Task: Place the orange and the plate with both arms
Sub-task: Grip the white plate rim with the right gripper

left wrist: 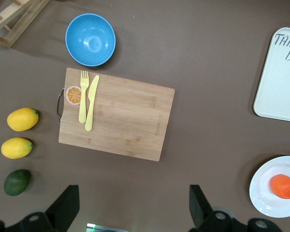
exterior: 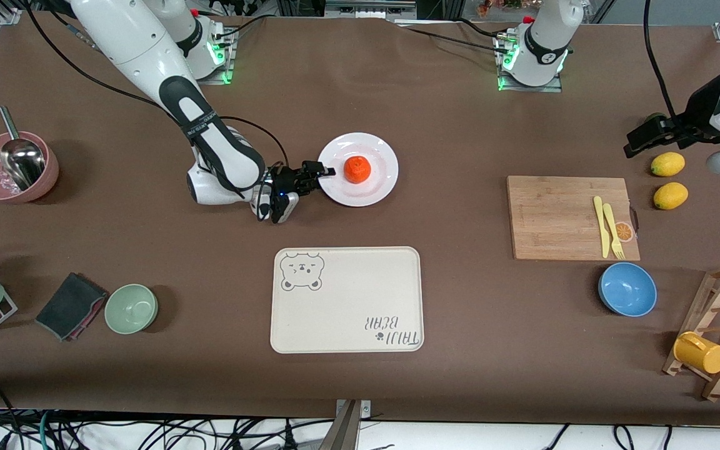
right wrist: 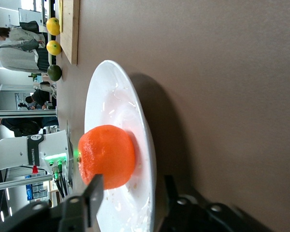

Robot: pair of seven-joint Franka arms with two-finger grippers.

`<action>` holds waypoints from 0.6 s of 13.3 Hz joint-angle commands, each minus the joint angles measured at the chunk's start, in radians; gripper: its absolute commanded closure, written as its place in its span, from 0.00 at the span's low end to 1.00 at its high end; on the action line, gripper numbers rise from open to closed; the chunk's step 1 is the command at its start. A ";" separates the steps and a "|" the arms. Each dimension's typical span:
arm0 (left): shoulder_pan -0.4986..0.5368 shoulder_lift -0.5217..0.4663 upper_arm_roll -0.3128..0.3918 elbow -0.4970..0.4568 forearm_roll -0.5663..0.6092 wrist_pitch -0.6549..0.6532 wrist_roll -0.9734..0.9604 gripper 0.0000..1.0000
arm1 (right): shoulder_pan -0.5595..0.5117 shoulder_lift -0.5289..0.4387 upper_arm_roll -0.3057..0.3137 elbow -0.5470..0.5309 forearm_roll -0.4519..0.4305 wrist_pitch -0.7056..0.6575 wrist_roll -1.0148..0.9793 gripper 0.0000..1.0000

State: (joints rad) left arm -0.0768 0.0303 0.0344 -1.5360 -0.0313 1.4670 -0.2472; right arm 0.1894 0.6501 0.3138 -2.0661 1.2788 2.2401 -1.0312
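Right gripper (exterior: 322,175): fingers straddling plate (exterior: 380,156) rim, not visibly clamped; tilt could roll orange (exterior: 357,169) off. Left gripper (left wrist: 130,205): spread, waiting over table's end

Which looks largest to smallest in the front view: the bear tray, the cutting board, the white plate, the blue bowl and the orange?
1. Bear tray
2. Cutting board
3. White plate
4. Blue bowl
5. Orange, which sits on the plate

All rest on the table at similar depth, so the order looks reliable.
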 commanded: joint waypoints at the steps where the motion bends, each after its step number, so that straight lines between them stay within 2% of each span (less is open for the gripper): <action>1: 0.003 0.014 -0.001 0.027 0.010 -0.045 0.022 0.00 | 0.012 0.026 0.004 0.015 0.022 0.015 -0.013 0.87; 3: 0.003 0.014 -0.001 0.025 0.010 -0.048 0.016 0.00 | 0.010 0.039 0.002 0.021 0.019 0.015 -0.016 0.90; 6: 0.005 0.014 0.004 0.025 0.005 -0.048 0.016 0.00 | 0.010 0.037 0.004 0.035 0.019 0.010 -0.013 1.00; 8: 0.031 0.011 0.006 0.028 -0.018 -0.048 0.022 0.00 | 0.010 0.036 0.004 0.063 0.019 0.009 0.003 1.00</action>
State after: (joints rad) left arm -0.0727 0.0350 0.0387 -1.5359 -0.0322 1.4407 -0.2473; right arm 0.1926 0.6779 0.3138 -2.0426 1.2789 2.2455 -1.0313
